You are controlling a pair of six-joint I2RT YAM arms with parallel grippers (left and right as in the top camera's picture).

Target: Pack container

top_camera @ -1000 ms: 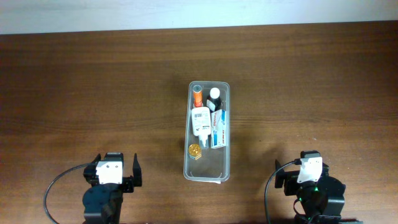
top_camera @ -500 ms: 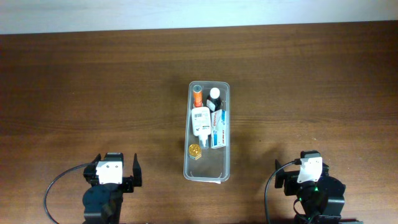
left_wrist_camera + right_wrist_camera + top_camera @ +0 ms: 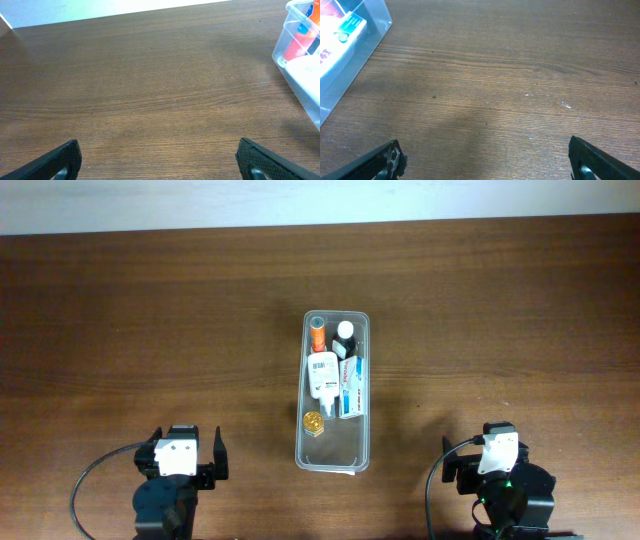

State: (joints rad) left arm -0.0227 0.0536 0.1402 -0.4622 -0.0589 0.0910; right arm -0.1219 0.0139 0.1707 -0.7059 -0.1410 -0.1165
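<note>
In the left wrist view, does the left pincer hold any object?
No, the left pincer is open, and only the wooden table shows between its fingers.

Nothing legible. Print on the white bottle's label [image 3: 321, 372] and the white box [image 3: 350, 388] is too small to read; purple lettering cropped in right wrist view.

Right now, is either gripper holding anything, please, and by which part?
Nothing is held; the left gripper and right gripper are both open and empty.
</note>
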